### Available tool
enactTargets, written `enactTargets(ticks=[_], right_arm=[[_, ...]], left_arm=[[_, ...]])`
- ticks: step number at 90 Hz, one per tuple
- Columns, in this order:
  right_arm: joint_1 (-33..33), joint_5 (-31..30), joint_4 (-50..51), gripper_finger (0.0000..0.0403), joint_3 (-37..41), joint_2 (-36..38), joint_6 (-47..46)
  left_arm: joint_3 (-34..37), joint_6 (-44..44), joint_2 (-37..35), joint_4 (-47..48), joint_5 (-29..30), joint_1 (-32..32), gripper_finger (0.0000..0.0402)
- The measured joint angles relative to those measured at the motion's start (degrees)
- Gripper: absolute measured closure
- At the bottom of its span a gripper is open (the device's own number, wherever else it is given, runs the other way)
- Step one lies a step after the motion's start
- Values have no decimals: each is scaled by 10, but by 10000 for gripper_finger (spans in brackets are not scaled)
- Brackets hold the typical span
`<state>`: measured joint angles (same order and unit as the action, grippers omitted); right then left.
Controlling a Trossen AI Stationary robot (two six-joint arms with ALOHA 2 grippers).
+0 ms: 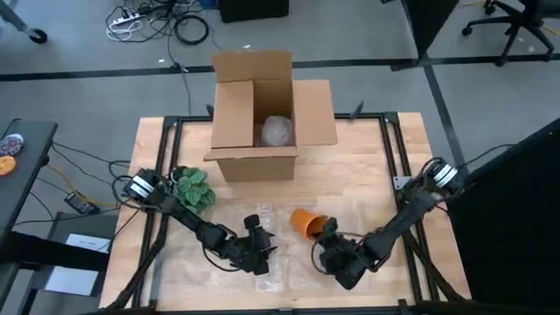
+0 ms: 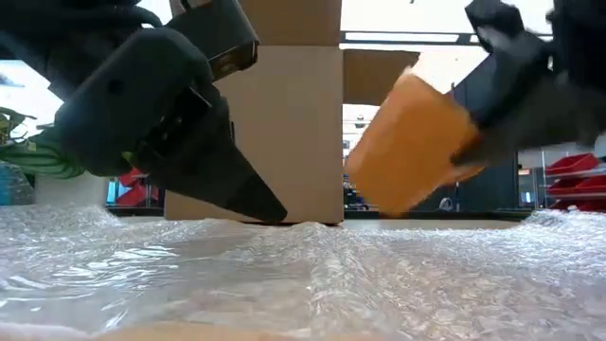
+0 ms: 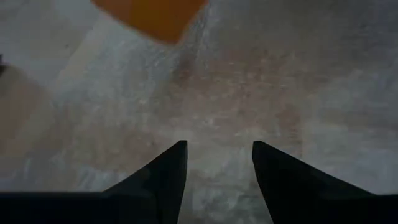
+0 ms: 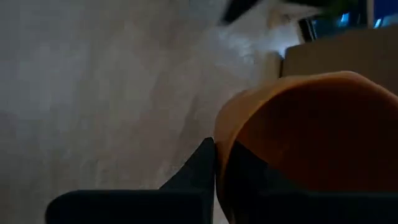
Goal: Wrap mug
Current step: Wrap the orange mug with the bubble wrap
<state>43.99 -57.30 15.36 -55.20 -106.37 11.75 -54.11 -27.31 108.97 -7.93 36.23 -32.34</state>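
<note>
Clear bubble-wrap sheet [image 2: 312,284] fills the foreground, spread flat on the wooden table [image 1: 367,175]. Right gripper [image 1: 331,238] pinches the rim of the orange ceramic mug [image 1: 305,221], one finger inside, holding it tilted above the sheet, likely to set it down for rolling. Left gripper [image 3: 217,163] sits narrowly parted, empty, tips down at the wrap beside it. Brown open cardboard box [image 1: 258,122] behind.
</note>
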Motion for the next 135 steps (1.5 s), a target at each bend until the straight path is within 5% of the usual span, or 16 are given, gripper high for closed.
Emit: enactTargets(ticks=[12, 31, 50, 64, 85, 135], right_arm=[[3, -60, 9, 401, -4, -50, 48], [15, -72, 16, 399, -24, -50, 50], [20, -3, 23, 401, -89, -15, 33], [20, 94, 101, 401, -122, -21, -67], [21, 124, 263, 401, -133, -21, -281], [23, 143, 255, 395, -133, -21, -262]], left_arm=[[0, -17, 0, 27, 1, 0, 234], [0, -42, 0, 47, 1, 0, 234], [0, -45, 2, 47, 1, 1, 234], [0, -45, 2, 47, 1, 2, 234], [0, -45, 2, 48, 4, 2, 234], [0, -45, 2, 48, 9, 4, 234]])
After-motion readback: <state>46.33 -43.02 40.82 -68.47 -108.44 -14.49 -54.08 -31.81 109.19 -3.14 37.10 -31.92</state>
